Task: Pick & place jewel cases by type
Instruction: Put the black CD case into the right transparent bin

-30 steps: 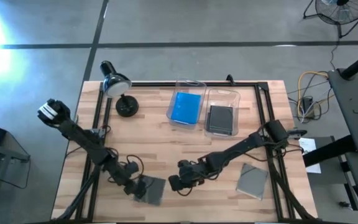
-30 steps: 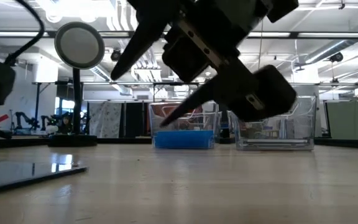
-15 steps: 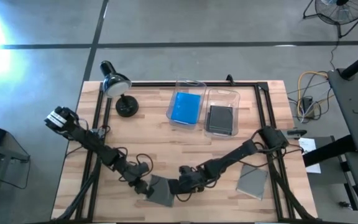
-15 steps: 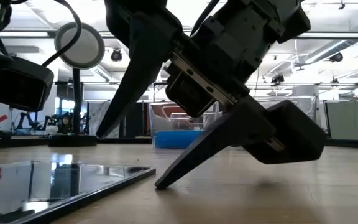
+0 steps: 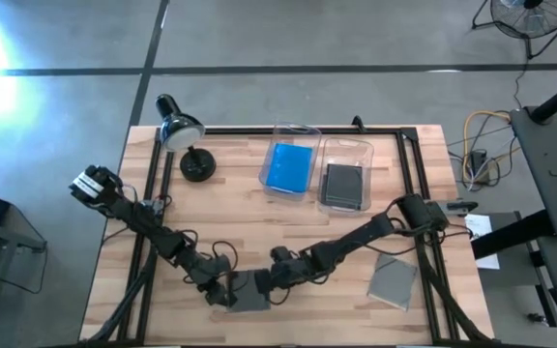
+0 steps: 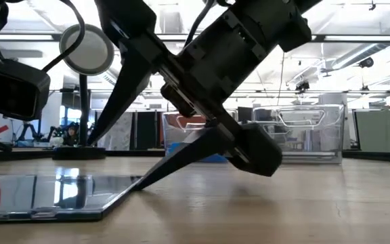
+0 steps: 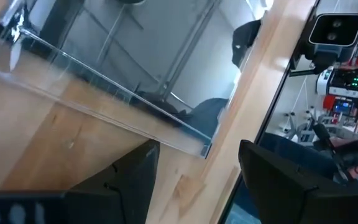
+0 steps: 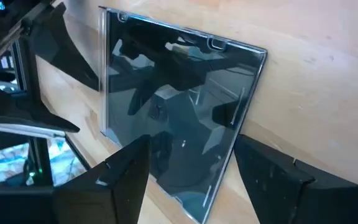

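A dark grey jewel case (image 5: 248, 290) lies flat on the table near its front edge, also seen in the right wrist view (image 8: 173, 124). My left gripper (image 5: 225, 290) stands open at the case's left side, its fingers on either side of one corner (image 7: 205, 149). My right gripper (image 5: 267, 280) stands open at the case's right side, rolled so that one finger is above the other (image 6: 116, 165). A second grey jewel case (image 5: 392, 280) lies flat at the front right. One blue case (image 5: 290, 166) and one grey case (image 5: 343, 186) lie in the bins. My left gripper has its open fingers around the case's corner (image 7: 205, 149); I cannot tell whether they touch it. My right gripper slants down from the table's right, and its lower fingertip (image 6: 141, 186) stands at the case's right edge (image 8: 236, 134); whether it touches that edge I cannot tell.
Two clear bins (image 5: 296, 128) (image 5: 346, 143) stand side by side at the far middle. A desk lamp (image 5: 180, 130) with a round base (image 5: 197, 166) stands at the far left. Black rails (image 5: 414, 193) run along the table's sides.
My left gripper has moved toward the table's right, and the grey case has slid right with it and turned a little. My right gripper has sunk toward the table and tipped further down, its lower fingertip coming down at the case's right edge.
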Action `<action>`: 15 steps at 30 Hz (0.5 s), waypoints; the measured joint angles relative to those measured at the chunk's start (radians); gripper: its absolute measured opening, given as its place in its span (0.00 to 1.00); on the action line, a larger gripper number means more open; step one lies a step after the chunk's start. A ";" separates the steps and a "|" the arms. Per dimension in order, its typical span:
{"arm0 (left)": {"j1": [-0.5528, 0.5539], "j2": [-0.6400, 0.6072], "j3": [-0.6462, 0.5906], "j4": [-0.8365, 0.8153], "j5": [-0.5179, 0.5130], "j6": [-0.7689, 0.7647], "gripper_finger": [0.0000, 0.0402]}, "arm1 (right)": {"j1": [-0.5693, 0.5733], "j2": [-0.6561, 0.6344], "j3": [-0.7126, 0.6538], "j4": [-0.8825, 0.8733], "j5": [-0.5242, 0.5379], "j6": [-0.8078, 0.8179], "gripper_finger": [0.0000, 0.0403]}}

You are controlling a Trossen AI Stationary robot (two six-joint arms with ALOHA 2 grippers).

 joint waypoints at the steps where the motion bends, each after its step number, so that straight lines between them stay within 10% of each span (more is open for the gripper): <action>1: 0.000 0.000 0.000 0.000 0.001 0.000 0.53 | -0.001 0.001 0.002 0.000 0.001 -0.009 0.56; 15: -0.018 0.020 -0.010 -0.021 -0.023 0.064 0.53 | 0.005 -0.068 0.031 0.101 -0.019 -0.241 0.56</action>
